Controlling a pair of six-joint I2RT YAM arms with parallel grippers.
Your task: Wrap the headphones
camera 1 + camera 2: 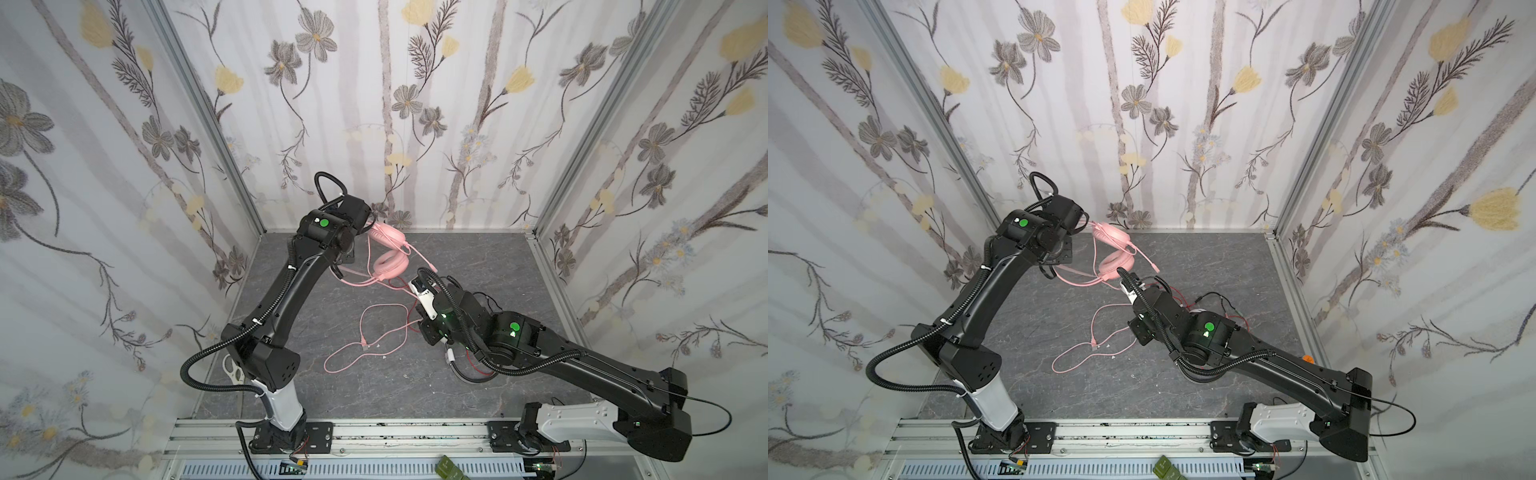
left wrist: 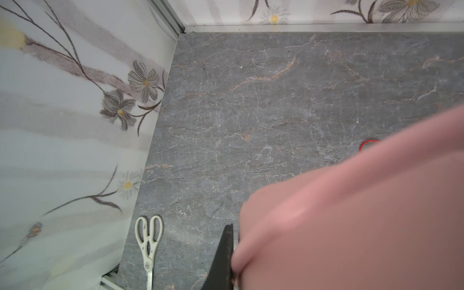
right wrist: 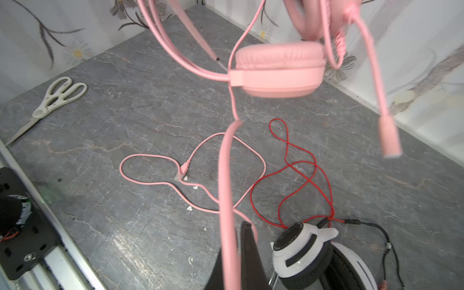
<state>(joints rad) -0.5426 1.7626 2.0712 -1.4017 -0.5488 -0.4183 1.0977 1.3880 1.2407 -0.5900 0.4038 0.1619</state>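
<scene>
The pink headphones (image 1: 390, 266) (image 1: 1116, 264) hang above the back of the table. My left gripper (image 2: 233, 241) is shut on their headband, which hides one of its fingers. The lower earcup (image 3: 278, 72) and the mic boom (image 3: 374, 75) dangle free. My right gripper (image 3: 233, 238) (image 1: 414, 283) is shut on the pink cable (image 3: 226, 188) just below that earcup. The rest of the pink cable lies in loops (image 1: 361, 332) on the table. The white-and-black headphones (image 3: 301, 248) lie on the table under my right arm, with their red cable (image 3: 301, 165) spread beside them.
White scissors (image 2: 148, 241) (image 3: 55, 98) lie by the left wall, near the left arm's base. Patterned walls close in the grey stone-look table (image 1: 478, 257) on three sides. A thin black cable (image 3: 386, 241) trails from the white-and-black headphones.
</scene>
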